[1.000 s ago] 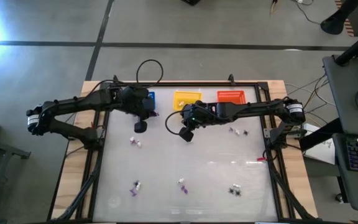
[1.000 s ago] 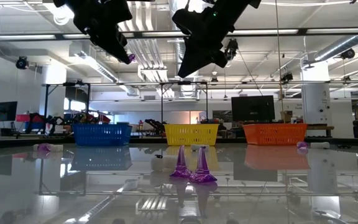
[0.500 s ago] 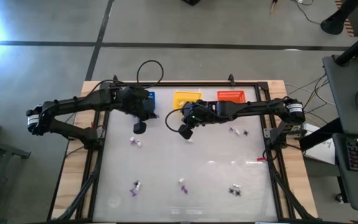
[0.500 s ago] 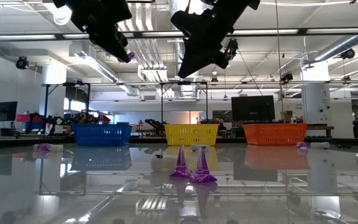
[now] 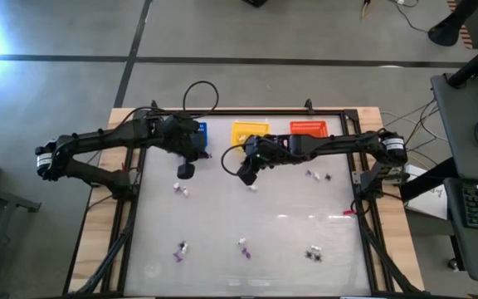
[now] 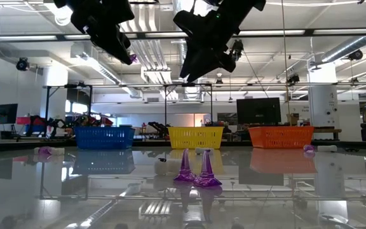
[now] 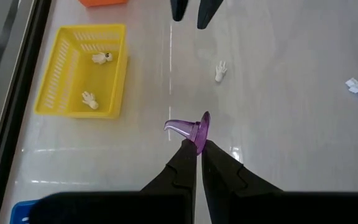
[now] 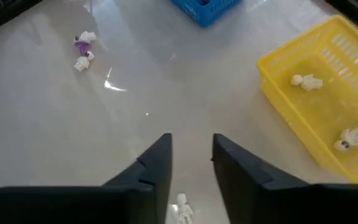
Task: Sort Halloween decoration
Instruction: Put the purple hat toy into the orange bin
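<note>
From above, blue basket [image 5: 200, 129], yellow basket [image 5: 250, 131] and orange-red basket [image 5: 309, 128] line the table's far edge, with trinkets [image 5: 179, 190] scattered across the table.

Low view: both arms hang high; two purple cones [image 6: 196, 169] stand near the camera.

Left wrist: the left gripper [image 7: 198, 144] pinches a purple witch hat [image 7: 193, 129]; the yellow basket holds two white figures [image 7: 100, 58].

Right wrist: the right gripper [image 8: 191, 152] is parted, empty, above a white skeleton [image 8: 181, 206] lying on the table.

Blue [image 5: 200, 129], yellow [image 5: 248, 131], seemingly orange-red baskets [image 5: 309, 128]
</note>
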